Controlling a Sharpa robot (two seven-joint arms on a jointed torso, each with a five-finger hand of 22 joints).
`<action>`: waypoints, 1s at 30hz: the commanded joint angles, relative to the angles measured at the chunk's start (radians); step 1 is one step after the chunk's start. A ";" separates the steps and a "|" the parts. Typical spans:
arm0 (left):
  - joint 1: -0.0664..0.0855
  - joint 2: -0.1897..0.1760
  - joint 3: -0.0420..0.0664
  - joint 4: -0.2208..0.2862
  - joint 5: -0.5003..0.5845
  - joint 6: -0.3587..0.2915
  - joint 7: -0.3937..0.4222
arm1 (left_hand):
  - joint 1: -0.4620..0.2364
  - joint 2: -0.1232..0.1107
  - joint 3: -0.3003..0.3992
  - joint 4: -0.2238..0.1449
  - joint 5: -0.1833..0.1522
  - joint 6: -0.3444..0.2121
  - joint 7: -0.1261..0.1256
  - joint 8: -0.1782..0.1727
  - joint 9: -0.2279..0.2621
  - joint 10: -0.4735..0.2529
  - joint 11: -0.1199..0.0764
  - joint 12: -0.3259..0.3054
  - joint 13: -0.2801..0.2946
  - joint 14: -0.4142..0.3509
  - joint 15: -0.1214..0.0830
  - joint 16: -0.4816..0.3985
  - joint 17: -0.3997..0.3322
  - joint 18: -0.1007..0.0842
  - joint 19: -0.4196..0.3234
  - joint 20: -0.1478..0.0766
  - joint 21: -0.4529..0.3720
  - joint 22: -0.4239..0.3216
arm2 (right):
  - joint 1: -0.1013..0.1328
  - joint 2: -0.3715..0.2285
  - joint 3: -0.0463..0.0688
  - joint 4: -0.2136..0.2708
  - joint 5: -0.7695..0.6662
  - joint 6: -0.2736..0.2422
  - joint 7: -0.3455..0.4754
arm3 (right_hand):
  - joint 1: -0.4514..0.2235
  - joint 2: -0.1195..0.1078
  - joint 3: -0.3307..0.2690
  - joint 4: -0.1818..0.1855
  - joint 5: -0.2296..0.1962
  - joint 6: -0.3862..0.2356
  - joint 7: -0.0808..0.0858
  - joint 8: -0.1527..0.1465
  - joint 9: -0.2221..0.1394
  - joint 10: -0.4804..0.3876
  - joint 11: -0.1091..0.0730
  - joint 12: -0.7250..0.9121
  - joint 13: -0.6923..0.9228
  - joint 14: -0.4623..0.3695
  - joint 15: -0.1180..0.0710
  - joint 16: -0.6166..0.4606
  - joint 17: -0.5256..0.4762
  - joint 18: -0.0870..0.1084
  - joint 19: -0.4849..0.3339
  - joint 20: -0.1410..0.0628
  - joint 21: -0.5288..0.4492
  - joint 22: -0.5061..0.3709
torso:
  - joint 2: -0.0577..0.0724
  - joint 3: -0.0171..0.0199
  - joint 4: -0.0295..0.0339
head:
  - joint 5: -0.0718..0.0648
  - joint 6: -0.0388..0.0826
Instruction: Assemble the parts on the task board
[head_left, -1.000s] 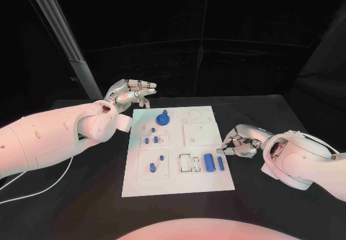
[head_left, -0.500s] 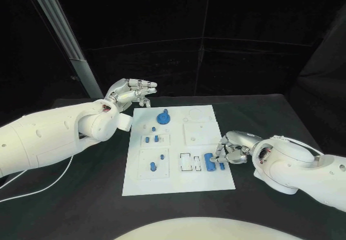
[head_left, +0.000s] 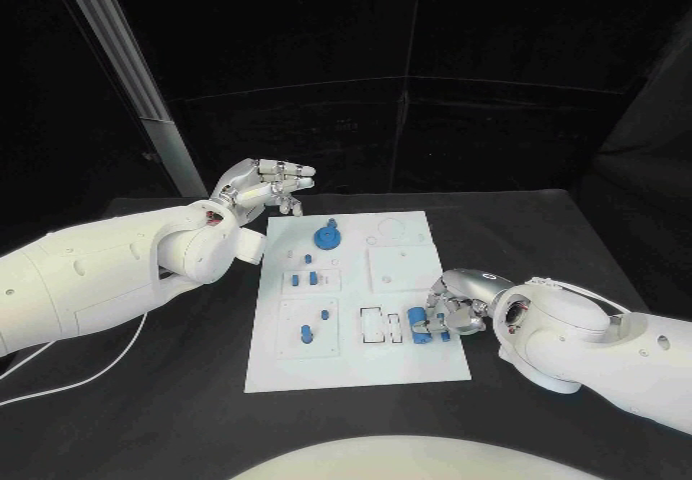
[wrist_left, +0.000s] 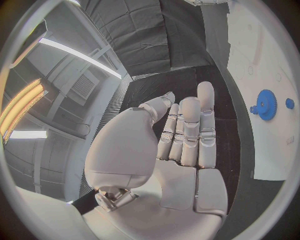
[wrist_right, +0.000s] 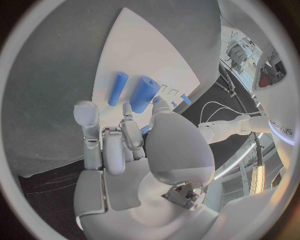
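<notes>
The right hand (head_left: 459, 308) has come in from the worktop (head_left: 173, 400) beside the task board (head_left: 361, 370) onto the board's right edge, where it now reaches over the two blue cylinders lying there: the thick cylinder (head_left: 418, 325) and the thin cylinder (wrist_right: 117, 88) just beside it. That puts it in position for a pick, which I judge is the step in hand. Its fingers (wrist_right: 100, 145) are spread and hold nothing in the right wrist view, their tips near the cylinders; whether any touches one I cannot tell. The left hand (head_left: 263, 187) has stayed raised off the board's far left corner, fingers extended and empty. The blue gear (head_left: 327, 238) stands near the board's far edge, with small blue pegs (head_left: 303, 280) on the left side. In the head view the right hand covers part of the thin cylinder.
</notes>
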 joint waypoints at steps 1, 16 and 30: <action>0.001 0.001 0.000 0.000 0.001 0.015 0.004 | -0.002 0.007 -0.006 0.003 0.003 -0.003 -0.001 0.000 0.000 0.001 0.007 0.005 -0.002 -0.005 -0.001 -0.006 -0.001 0.007 -0.005 0.003 -0.006 -0.001 | -0.007 0.008 0.000 -0.007 -0.024 0.042 -0.021 | -0.013 -0.001 -0.008 0.001 -0.008 -0.009 -0.002 0.008 0.003 -0.001 0.007 0.005 0.002 0.078 0.007 0.006 0.106 -0.011 0.004 0.002 0.004 0.000 | 0.001 -0.0007 0.0011 | 0.001 0.000; 0.001 -0.001 -0.001 0.001 0.001 0.020 0.000 | -0.004 0.010 -0.008 0.005 0.003 0.002 -0.002 0.003 0.001 0.000 0.006 0.006 -0.003 -0.006 -0.001 -0.007 -0.004 0.007 -0.004 0.003 -0.008 -0.002 | -0.026 0.046 0.000 -0.031 -0.051 0.040 -0.066 | 0.010 0.044 -0.011 -0.004 0.004 0.006 -0.011 0.046 0.017 0.003 -0.001 0.011 0.015 0.078 0.003 0.006 0.109 -0.011 0.004 0.000 0.009 0.009 | 0.001 -0.0007 -0.0001 | 0.006 0.001; 0.001 -0.002 -0.002 0.000 0.001 0.020 0.000 | -0.004 0.010 -0.008 0.005 0.003 0.002 -0.002 0.003 0.001 0.000 0.006 0.006 -0.003 -0.006 -0.001 -0.007 -0.004 0.007 -0.004 0.003 -0.008 -0.002 | -0.026 -0.006 0.001 0.050 0.005 -0.140 -0.010 | 0.078 0.100 -0.008 -0.009 0.126 0.067 -0.040 0.092 0.055 0.034 -0.027 0.032 0.054 0.084 -0.019 0.018 0.139 -0.015 0.017 -0.019 0.028 0.037 | 0.001 -0.0018 0.0006 | 0.006 0.004</action>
